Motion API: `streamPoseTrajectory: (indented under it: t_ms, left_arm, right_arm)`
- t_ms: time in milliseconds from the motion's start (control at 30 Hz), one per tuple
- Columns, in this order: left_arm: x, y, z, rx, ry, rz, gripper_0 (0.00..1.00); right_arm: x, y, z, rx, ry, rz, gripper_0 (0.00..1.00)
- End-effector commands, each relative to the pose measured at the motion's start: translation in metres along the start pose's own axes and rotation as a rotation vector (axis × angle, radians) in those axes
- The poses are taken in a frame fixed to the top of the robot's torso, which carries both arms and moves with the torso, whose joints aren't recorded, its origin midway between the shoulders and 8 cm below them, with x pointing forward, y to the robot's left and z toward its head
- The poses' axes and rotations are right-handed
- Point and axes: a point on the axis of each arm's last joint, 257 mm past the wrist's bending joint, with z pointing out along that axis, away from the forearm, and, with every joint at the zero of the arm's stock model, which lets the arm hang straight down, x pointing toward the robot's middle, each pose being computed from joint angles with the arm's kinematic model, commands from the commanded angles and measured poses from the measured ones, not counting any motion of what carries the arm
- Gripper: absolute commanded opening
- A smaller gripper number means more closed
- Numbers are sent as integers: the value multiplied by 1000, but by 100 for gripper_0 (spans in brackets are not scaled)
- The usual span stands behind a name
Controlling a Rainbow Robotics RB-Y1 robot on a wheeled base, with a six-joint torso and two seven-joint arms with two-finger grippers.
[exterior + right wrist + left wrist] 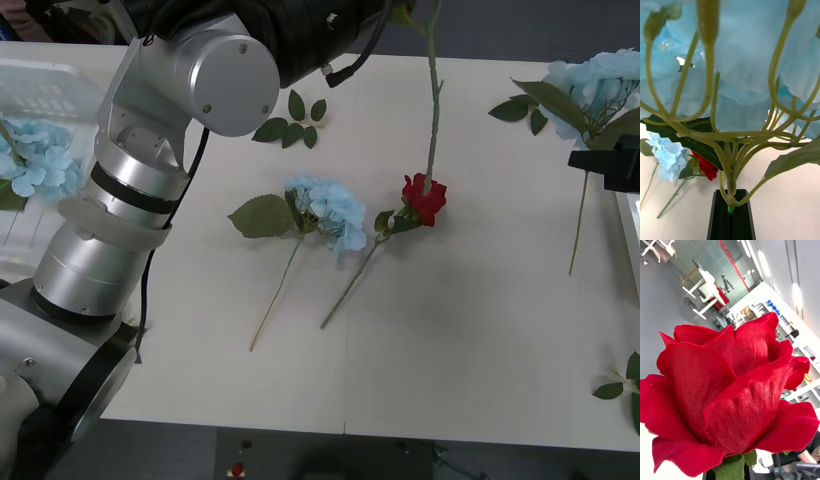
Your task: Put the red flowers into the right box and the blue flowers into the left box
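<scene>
We have two flowers in the grippers at once. The right gripper keeps its black fingers pressed together on the top of the stem of a blue flower, whose pale head rises above the far right side of the table. The left gripper is hidden behind the rose that it carries; its fingers seem to pinch the stem just under the head, but we cannot tell this for sure. On the table a second blue flower and a red rose lie near the middle, with stems clearly apart. The left box at the far left already holds one blue flower; a thin rim of the right box shows at the right edge. The risk we see is crossing: each arm holds the colour for the opposite box, so the arms could collide, or a thin stem could slip from the pinch and fall.
</scene>
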Motion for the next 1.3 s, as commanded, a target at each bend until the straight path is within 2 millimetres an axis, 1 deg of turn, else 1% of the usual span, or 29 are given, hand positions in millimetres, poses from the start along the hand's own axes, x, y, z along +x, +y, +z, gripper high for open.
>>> streamPoseTrajectory:
  t_ms: [33,200,300,333,400,433,467,500,633,733,833,900,933,967,1067,1100,1200,1233,1267,1300]
  left_arm:
    - [-13,-38,2,74,-39,64,0]
    - [-12,-38,2,75,-39,66,0]
    - [-12,-38,2,75,-39,66,0]
    - [-12,-38,2,75,-39,66,0]
    - [-12,-38,2,75,-39,66,0]
    - [-12,-38,2,75,-39,66,0]
    - [-12,-38,2,75,-39,66,0]
    - [-12,-38,2,75,-39,66,0]
    - [-12,-38,2,75,-39,66,0]
    - [-12,-38,2,75,-39,66,0]
    - [-12,-38,2,75,-39,66,0]
    - [-12,-38,2,75,-39,66,0]
    - [-12,-38,2,75,-39,66,0]
    - [-12,-38,2,75,-39,66,0]
    - [-12,-38,2,75,-39,66,0]
    - [-12,-38,2,75,-39,66,0]
    - [-12,-38,2,75,-39,66,0]
    - [-12,-38,2,75,-39,66,0]
    - [-12,-38,2,75,-39,66,0]
    - [-12,-38,2,75,-39,66,0]
  right_arm:
    - [-11,-6,-3,37,5,-62,7]
    - [11,-19,3,67,59,-69,51]
    - [22,-26,7,80,74,-67,66]
    - [23,-29,8,89,77,-72,69]
    - [26,-35,8,109,84,-87,71]
    - [29,-44,7,136,95,-104,72]
    - [30,-46,7,144,100,-112,73]
    - [33,-53,5,164,111,-126,74]
    - [44,-71,0,215,150,-171,74]
    - [50,-82,-5,232,169,-168,76]
    - [57,-97,-14,240,176,-170,78]
    - [62,-103,-22,213,162,-122,79]
    - [66,-102,-27,178,153,-81,80]
    - [67,-96,-30,132,139,-54,81]
    - [63,-81,-39,42,118,-53,81]
    - [56,-69,-44,-6,101,-63,81]
    - [39,-46,-53,-98,47,-87,81]
    - [30,-36,-57,-135,18,-103,81]
    - [25,-33,-59,-149,1,-109,81]
    - [15,-24,-63,-181,-38,-125,81]
